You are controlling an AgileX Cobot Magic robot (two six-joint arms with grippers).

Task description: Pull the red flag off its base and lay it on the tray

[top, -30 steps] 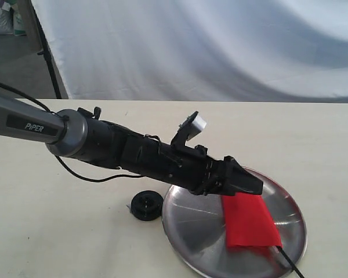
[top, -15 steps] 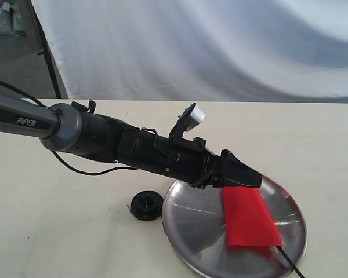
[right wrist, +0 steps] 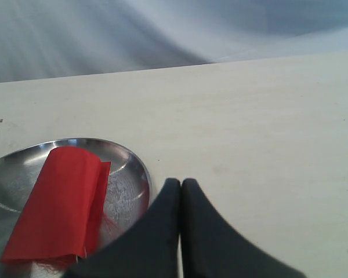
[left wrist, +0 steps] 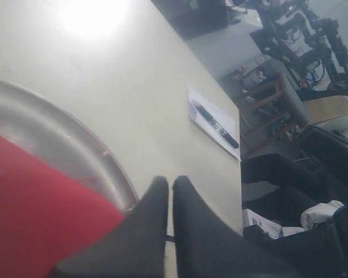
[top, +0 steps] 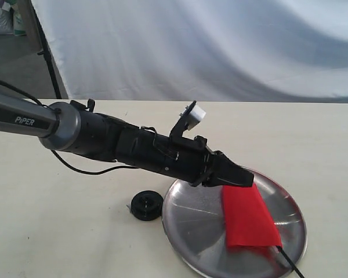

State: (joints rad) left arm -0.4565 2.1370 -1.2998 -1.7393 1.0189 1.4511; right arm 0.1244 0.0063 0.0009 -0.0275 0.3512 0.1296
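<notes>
The red flag (top: 249, 220) lies flat on the steel tray (top: 185, 220), its thin black pole (top: 287, 259) pointing to the tray's near right rim. The left gripper (top: 252, 180) hovers just over the flag's far edge, jaws together and holding nothing. The small black base (top: 146, 205) sits on the table just left of the tray. In the left wrist view the gripper (left wrist: 169, 180) is shut beside the flag (left wrist: 35, 202) and tray rim (left wrist: 98, 156). The right gripper (right wrist: 180, 182) is shut near the tray (right wrist: 130, 185) and flag (right wrist: 58, 202); it is outside the exterior view.
The left arm (top: 122, 145) stretches across the table from the left, a cable (top: 87, 172) hanging under it. A white sheet with a pen (left wrist: 214, 123) lies near the table edge. A white backdrop (top: 220, 46) and a stand leg (top: 46, 58) stand behind.
The left gripper's jaws have narrowed to shut, and it has lifted slightly. The flag has stayed still on the tray.
</notes>
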